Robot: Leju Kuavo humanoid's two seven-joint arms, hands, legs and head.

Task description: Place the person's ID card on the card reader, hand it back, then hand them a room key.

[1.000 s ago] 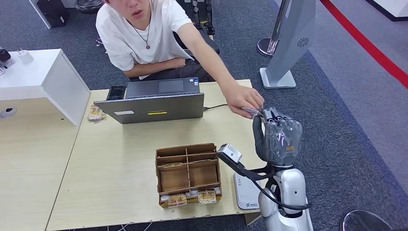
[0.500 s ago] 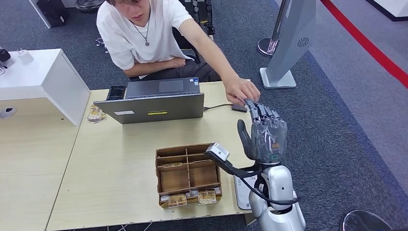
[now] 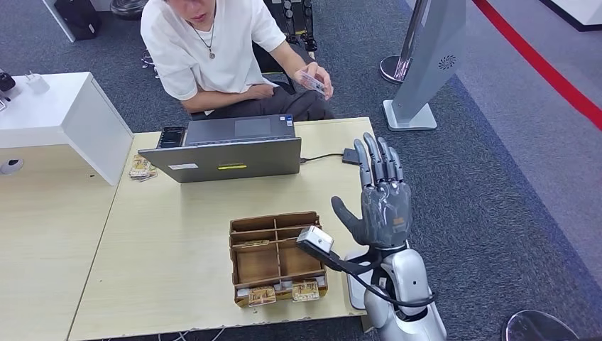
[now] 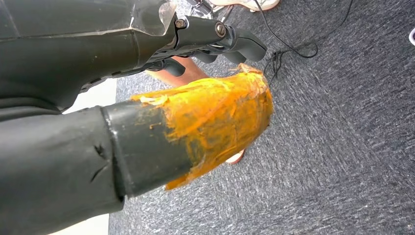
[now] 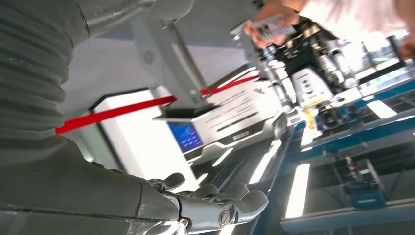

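The person holds the ID card (image 3: 312, 80) in one hand near their chest, across the table from me. My right hand (image 3: 380, 195) is raised over the table's right end, palm facing away from me, fingers spread, holding nothing. In the right wrist view the ID card (image 5: 271, 24) shows far off beyond my fingers (image 5: 220, 208). The white card reader (image 3: 355, 284) lies near the table's front right corner, partly behind my right arm. A brown divided box (image 3: 278, 256) has room key cards (image 3: 263, 295) in its front slots. My left hand (image 4: 195, 73) hangs above grey carpet, empty, its orange-taped thumb apart from the dark fingers.
A grey laptop (image 3: 227, 149) stands open at the table's far side, with a cable and a black adapter (image 3: 351, 155) to its right. A white cabinet (image 3: 64, 121) stands at the left, a grey sign stand (image 3: 426, 64) at the far right.
The person took the card from my right hand and drew it back toward their chest. My right hand opened its fingers and moved to the left.
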